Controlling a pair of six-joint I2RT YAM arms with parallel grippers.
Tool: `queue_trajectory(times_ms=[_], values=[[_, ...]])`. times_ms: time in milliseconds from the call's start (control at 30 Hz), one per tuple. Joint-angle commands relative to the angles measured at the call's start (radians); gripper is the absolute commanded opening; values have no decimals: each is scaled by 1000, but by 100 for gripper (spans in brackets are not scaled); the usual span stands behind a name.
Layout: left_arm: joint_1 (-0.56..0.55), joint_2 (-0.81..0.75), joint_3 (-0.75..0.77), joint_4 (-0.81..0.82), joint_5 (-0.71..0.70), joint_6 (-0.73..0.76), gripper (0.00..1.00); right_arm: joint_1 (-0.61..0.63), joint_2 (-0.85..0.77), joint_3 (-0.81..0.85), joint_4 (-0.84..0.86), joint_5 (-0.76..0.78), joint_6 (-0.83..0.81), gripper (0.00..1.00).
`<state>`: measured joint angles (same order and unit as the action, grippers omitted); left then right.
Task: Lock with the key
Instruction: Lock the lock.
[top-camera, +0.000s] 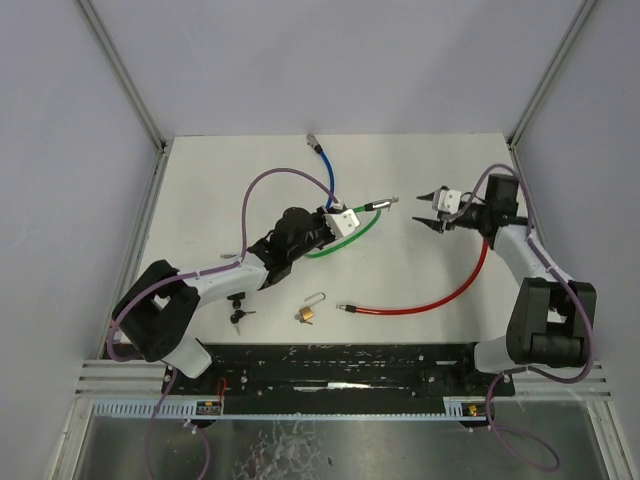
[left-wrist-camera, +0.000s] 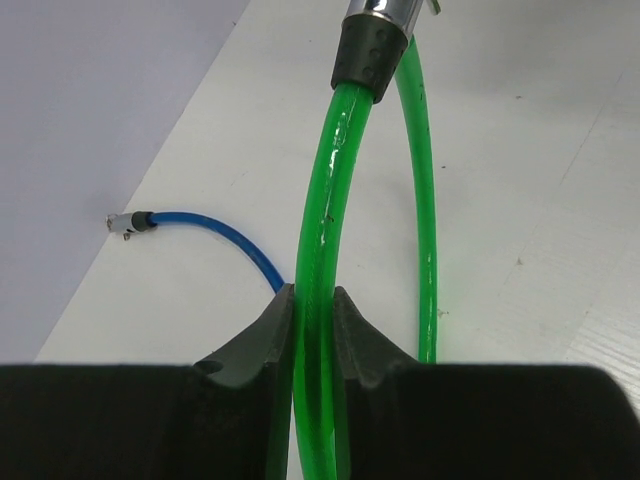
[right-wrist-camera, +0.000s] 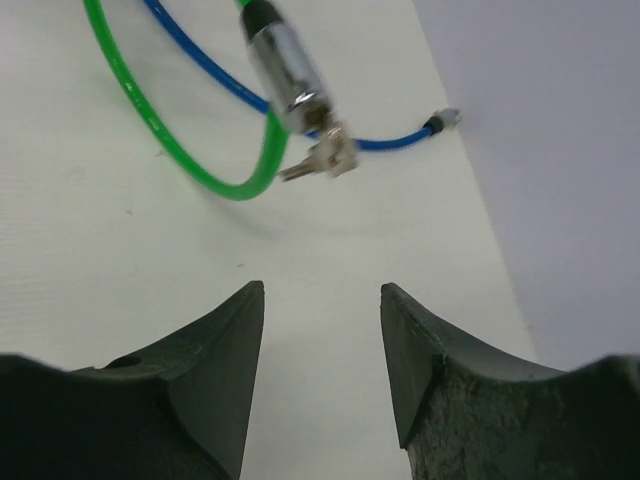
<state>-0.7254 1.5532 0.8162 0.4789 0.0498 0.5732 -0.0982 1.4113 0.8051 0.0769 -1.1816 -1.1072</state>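
Wrist views: left gripper (left-wrist-camera: 313, 305) clamps glossy green cable (left-wrist-camera: 322, 210), key (right-wrist-camera: 322, 160) seemingly in its chrome barrel (right-wrist-camera: 285, 68); right gripper (right-wrist-camera: 322, 300) gapes empty.

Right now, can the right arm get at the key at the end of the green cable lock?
Probably yes: the right gripper is open and faces the key, with nothing in between. The left gripper holds the green cable.

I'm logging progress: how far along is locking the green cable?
Done: left tool clamps the green cable, and a key sits at the end of its chrome barrel. In hand: right tool open, facing the key, not touching. Left: grip and turn the key.
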Motion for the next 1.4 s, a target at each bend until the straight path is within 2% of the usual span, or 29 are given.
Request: queue_trajectory(times_ms=[0, 100, 167, 233, 300, 367, 567, 900, 1133, 1367], values=[[8, 24, -30, -69, 44, -9, 0, 0, 84, 341, -800, -77, -637, 54], [9, 24, -25, -78, 54, -10, 0, 2, 224, 549, -1175, -78, -890, 50], [8, 22, -25, -81, 58, -10, 0, 5, 315, 664, -1351, -78, -1019, 47], [9, 24, -22, -83, 61, 14, 0, 15, 377, 746, -1474, -74, -1106, 45], [8, 28, -21, -86, 67, 14, 0, 26, 409, 789, -1524, -70, -1135, 44], [9, 28, -20, -88, 69, 14, 0, 39, 413, 797, -1501, -63, -1107, 44], [8, 33, -16, -94, 72, 16, 0, 76, 364, 758, -1298, -30, -875, 45], [9, 35, -12, -99, 79, 16, 0, 120, 343, 743, -1196, 13, -765, 44], [9, 32, -12, -98, 81, 14, 0, 142, 327, 723, -1155, 35, -731, 37], [9, 32, -10, -102, 80, 14, 0, 153, 294, 694, -1086, 65, -691, 19]])
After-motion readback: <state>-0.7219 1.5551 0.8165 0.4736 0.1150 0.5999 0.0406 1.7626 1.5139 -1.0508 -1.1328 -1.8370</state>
